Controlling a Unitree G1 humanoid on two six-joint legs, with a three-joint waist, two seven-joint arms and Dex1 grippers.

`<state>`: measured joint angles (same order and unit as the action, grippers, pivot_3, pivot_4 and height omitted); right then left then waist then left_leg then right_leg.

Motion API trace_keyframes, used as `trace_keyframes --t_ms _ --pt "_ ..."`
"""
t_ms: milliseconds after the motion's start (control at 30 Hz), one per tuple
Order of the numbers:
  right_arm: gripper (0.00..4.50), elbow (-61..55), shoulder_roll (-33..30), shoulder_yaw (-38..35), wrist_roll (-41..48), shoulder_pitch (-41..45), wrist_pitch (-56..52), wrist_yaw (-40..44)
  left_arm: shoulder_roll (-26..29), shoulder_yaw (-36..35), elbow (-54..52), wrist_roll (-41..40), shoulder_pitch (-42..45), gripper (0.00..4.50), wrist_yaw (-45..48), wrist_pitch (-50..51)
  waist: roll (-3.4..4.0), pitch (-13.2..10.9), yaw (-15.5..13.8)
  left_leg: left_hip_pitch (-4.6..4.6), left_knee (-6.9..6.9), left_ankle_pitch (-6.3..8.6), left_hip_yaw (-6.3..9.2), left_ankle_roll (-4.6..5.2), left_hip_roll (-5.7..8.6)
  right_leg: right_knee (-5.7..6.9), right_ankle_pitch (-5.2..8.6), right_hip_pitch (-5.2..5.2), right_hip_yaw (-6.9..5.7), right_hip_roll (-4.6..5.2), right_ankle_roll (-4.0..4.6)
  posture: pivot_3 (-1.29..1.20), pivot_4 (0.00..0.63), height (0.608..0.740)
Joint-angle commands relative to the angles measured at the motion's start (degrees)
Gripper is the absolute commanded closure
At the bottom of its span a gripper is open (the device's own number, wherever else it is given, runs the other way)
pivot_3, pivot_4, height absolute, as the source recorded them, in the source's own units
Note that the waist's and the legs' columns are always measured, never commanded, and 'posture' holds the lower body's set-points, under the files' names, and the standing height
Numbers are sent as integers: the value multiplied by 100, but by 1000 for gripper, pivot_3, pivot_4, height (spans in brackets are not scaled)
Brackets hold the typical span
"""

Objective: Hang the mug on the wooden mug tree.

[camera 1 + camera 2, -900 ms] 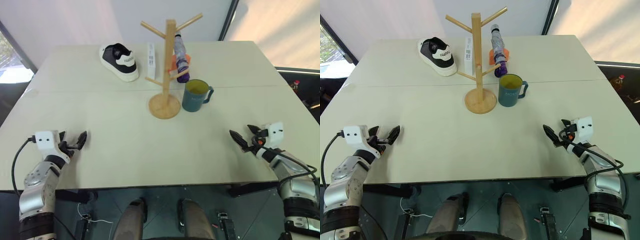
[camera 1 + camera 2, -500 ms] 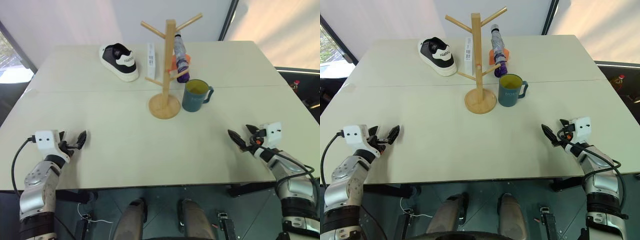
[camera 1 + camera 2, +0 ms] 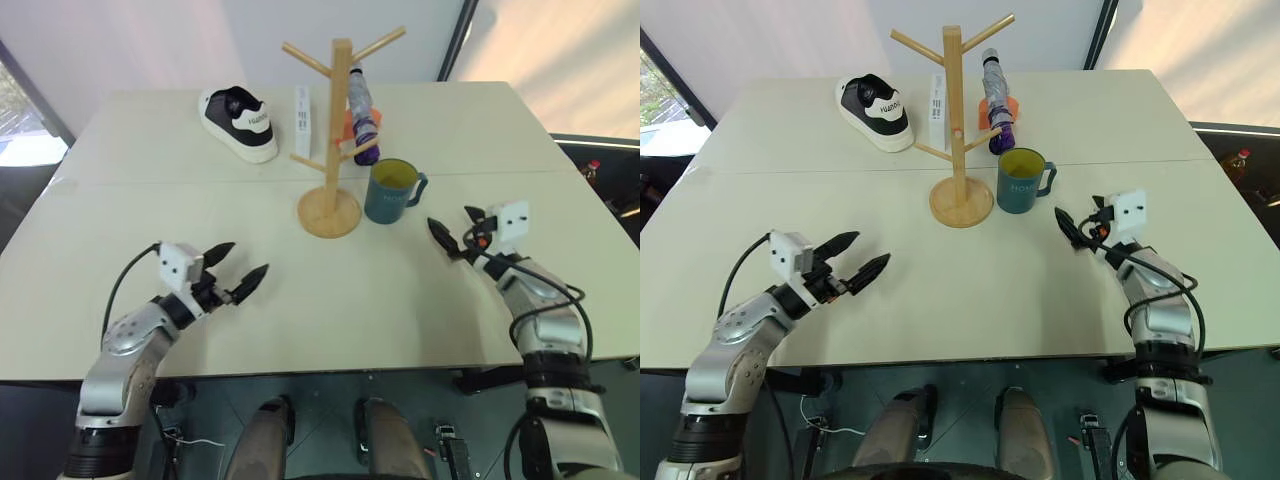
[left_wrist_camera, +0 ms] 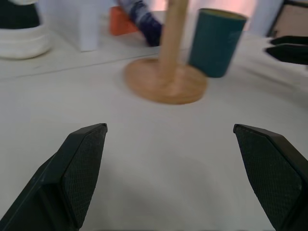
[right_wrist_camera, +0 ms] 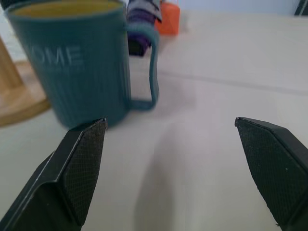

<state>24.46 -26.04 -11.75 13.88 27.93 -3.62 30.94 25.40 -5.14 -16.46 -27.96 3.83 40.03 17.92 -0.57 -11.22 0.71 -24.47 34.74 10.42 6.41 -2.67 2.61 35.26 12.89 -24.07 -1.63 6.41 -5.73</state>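
A broad, pale cream rectangular table [image 3: 300,300], crossed by a thin seam, carries everything in the scene. At its middle rises the tall light-wood mug tree [image 3: 338,130], a vertical post on a round disc base with angled peg branches, every visible peg bare. A black-and-white sneaker [image 3: 240,122] lies toward the far left of the table, and a white upright box [image 3: 302,118] stands just behind the tree. A folded purple-and-grey umbrella [image 3: 362,110] lies on its side behind the tree's right pegs, beside a small orange block [image 3: 349,122]. The dark teal-blue ceramic mug with a yellow interior [image 3: 391,192] stands upright on the table just right of the tree's base, its loop handle turned toward the robot's right. The left gripper [image 3: 240,268] hovers over the near left of the table, its two black fingers spread wide and holding nothing, well short of the tree. The right gripper [image 3: 452,232] sits just right of the mug's handle, fingers parted as wide as they go and empty, not touching the mug.
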Motion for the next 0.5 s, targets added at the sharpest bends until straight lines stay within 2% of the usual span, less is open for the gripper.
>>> trace_keyframes --t_ms 33,233,500 --pt "69 687 27 81 -254 484 408 -152 102 268 -384 -40 159 0 186 133 0 0 1 0 0 0 0 1 2 0 0 0 0 0 0 0 150 740" --pt "69 1886 88 186 -471 1171 1017 -210 72 413 -635 -172 337 0 208 282 1 -1 12 2 -2 -1 1 2 17 5 -1 0 1 -6 -1 0 150 740" --pt "69 2916 170 237 -619 1743 1536 -178 114 396 -709 -204 343 0 257 347 2 -1 34 7 1 -2 1 3 14 12 -1 1 3 -13 -1 0 150 740"
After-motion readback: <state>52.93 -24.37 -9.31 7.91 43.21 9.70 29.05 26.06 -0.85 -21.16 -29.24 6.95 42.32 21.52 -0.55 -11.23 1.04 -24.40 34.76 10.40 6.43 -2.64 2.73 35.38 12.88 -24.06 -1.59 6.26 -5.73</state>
